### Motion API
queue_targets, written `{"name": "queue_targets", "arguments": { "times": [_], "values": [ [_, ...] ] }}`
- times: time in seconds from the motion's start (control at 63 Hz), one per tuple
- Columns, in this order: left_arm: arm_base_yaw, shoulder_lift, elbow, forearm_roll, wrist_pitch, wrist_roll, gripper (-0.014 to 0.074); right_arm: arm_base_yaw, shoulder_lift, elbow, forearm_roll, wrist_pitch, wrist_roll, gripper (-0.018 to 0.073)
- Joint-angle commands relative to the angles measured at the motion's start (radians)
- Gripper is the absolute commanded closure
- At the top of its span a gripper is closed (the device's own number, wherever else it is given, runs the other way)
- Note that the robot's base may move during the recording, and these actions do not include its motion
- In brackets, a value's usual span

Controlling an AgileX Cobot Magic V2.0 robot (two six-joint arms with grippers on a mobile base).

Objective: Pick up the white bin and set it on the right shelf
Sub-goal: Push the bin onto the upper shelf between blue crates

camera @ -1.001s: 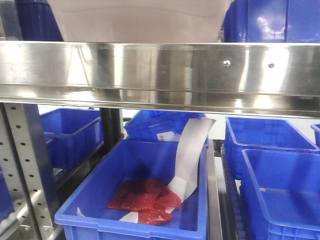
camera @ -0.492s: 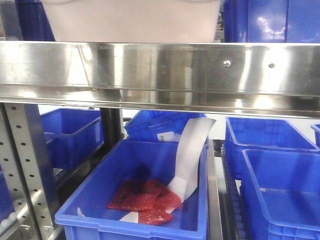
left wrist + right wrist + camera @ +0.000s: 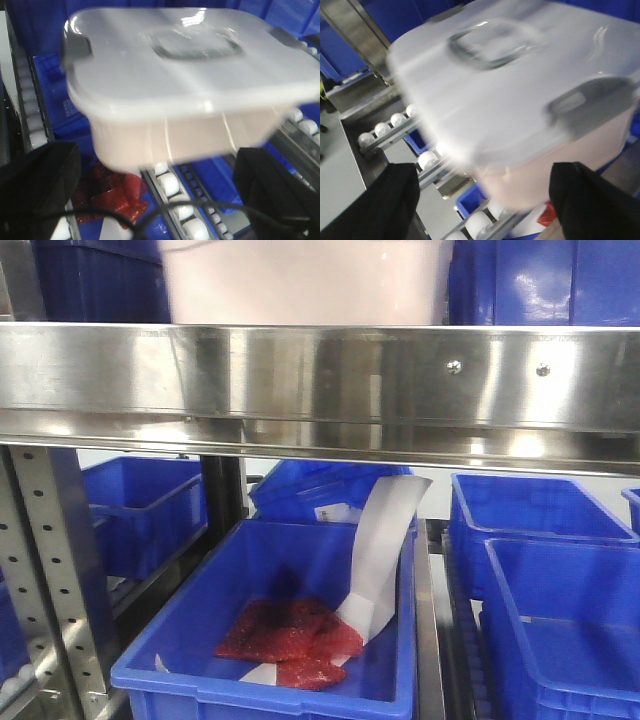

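The white bin [image 3: 300, 285] shows above the right shelf's steel front rail [image 3: 320, 375], at the top middle of the front view. Only its pale pinkish wall is visible there. In the left wrist view the white bin [image 3: 185, 85] is blurred, lid on, above white rollers. My left gripper [image 3: 156, 162] is open; its black fingers [image 3: 35, 190] stand wide apart below the bin's near side. In the right wrist view the white bin [image 3: 520, 100] is also blurred. My right gripper [image 3: 482, 172] is open, and its fingers [image 3: 585, 200] flank the bin's lower edge.
Blue crates [image 3: 540, 280] stand on the shelf beside the bin. Below the rail, a blue crate [image 3: 290, 640] holds red packets [image 3: 290, 632] and a white paper strip [image 3: 380, 540]. More blue crates [image 3: 560, 620] sit at the right. A perforated upright [image 3: 45, 570] is at the left, and roller tracks [image 3: 175, 200] run below.
In the front view the bin's left edge has shifted to the right along the shelf. The rail, the crates and the red packets have not moved.
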State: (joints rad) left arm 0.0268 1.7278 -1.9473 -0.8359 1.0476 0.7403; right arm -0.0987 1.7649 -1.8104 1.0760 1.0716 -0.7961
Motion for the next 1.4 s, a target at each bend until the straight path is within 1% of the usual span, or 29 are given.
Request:
{"name": "queue_targets", "arguments": {
  "times": [0.0, 0.048, 0.095, 0.175, 0.238, 0.254, 0.302, 0.349, 0.397, 0.429, 0.476, 0.54, 0.604, 0.667, 0.715, 0.731, 0.794, 0.826, 0.858, 0.921, 1.001, 1.112, 1.239, 1.382],
  "values": [
    [-0.001, -0.071, -0.041, -0.049, -0.013, -0.007, 0.0143, -0.008, -0.087, -0.039, 0.042, -0.014, 0.004, -0.0029],
    [-0.001, -0.082, -0.041, -0.049, 0.009, -0.007, 0.0188, -0.008, -0.104, -0.039, 0.040, -0.009, 0.005, 0.0029],
    [-0.001, -0.091, -0.041, -0.049, 0.034, -0.007, 0.0246, -0.008, -0.123, -0.039, 0.040, -0.003, 0.005, 0.0113],
    [-0.001, -0.110, -0.041, -0.049, 0.090, -0.007, 0.0370, -0.008, -0.159, -0.039, 0.038, 0.015, 0.005, 0.0302],
    [-0.001, -0.126, -0.041, -0.049, 0.129, -0.007, 0.0506, -0.008, -0.187, -0.039, 0.038, 0.041, 0.005, 0.0501],
    [-0.001, -0.130, -0.041, -0.049, 0.139, -0.007, 0.0547, -0.008, -0.193, -0.039, 0.038, 0.043, 0.007, 0.0517],
    [-0.001, -0.140, -0.041, -0.049, 0.169, -0.007, 0.0640, -0.008, -0.211, -0.036, 0.035, 0.055, 0.029, 0.0491],
    [-0.001, -0.148, -0.041, -0.049, 0.197, -0.007, 0.0736, -0.008, -0.229, -0.026, 0.027, 0.062, 0.058, 0.0491],
    [-0.001, -0.152, -0.041, -0.049, 0.222, -0.009, 0.0708, -0.008, -0.249, -0.006, 0.011, 0.064, 0.075, 0.0491],
    [-0.001, -0.154, -0.041, -0.046, 0.238, -0.025, 0.0715, -0.008, -0.270, 0.019, -0.005, 0.061, 0.082, 0.0491],
    [-0.001, -0.156, -0.041, -0.019, 0.261, -0.063, 0.0714, -0.008, -0.300, 0.056, -0.038, 0.051, 0.082, 0.0491],
    [-0.008, -0.166, -0.029, 0.057, 0.263, -0.118, 0.0714, -0.008, -0.354, 0.128, -0.090, 0.019, 0.082, 0.0491],
    [-0.022, -0.185, -0.002, 0.166, 0.260, -0.150, 0.0714, -0.008, -0.423, 0.218, -0.147, -0.035, 0.082, 0.0491],
    [-0.045, -0.212, 0.040, 0.292, 0.235, -0.207, 0.0714, -0.008, -0.504, 0.323, -0.207, -0.122, 0.091, 0.0491],
    [-0.063, -0.240, 0.072, 0.358, 0.211, -0.239, 0.0714, -0.008, -0.565, 0.403, -0.249, -0.196, 0.102, 0.0491],
    [-0.070, -0.247, 0.090, 0.387, 0.195, -0.251, 0.0714, -0.008, -0.591, 0.438, -0.267, -0.229, 0.106, 0.0491],
    [-0.096, -0.292, 0.162, 0.463, 0.123, -0.296, 0.0714, -0.008, -0.681, 0.559, -0.322, -0.339, 0.116, 0.0491],
    [-0.105, -0.317, 0.205, 0.488, 0.089, -0.309, 0.0714, -0.008, -0.726, 0.620, -0.343, -0.391, 0.117, 0.0491],
    [-0.123, -0.349, 0.259, 0.506, 0.023, -0.322, 0.0714, -0.008, -0.779, 0.682, -0.356, -0.442, 0.118, 0.0491],
    [-0.135, -0.400, 0.351, 0.507, -0.071, -0.322, 0.0714, -0.008, -0.859, 0.803, -0.363, -0.531, 0.118, 0.0491],
    [-0.154, -0.485, 0.498, 0.503, -0.214, -0.322, 0.0714, -0.008, -0.968, 0.951, -0.363, -0.626, 0.118, 0.0491],
    [-0.154, -0.634, 0.735, 0.503, -0.429, -0.322, 0.0714, -0.008, -1.125, 1.128, -0.362, -0.729, 0.118, 0.0491],
    [-0.154, -0.806, 0.982, 0.503, -0.668, -0.322, 0.0714, -0.008, -1.293, 1.266, -0.361, -0.799, 0.118, 0.0491],
    [-0.154, -0.997, 1.227, 0.500, -0.871, -0.322, 0.0715, -0.008, -1.471, 1.347, -0.326, -0.848, 0.118, 0.0491]
  ]
}}
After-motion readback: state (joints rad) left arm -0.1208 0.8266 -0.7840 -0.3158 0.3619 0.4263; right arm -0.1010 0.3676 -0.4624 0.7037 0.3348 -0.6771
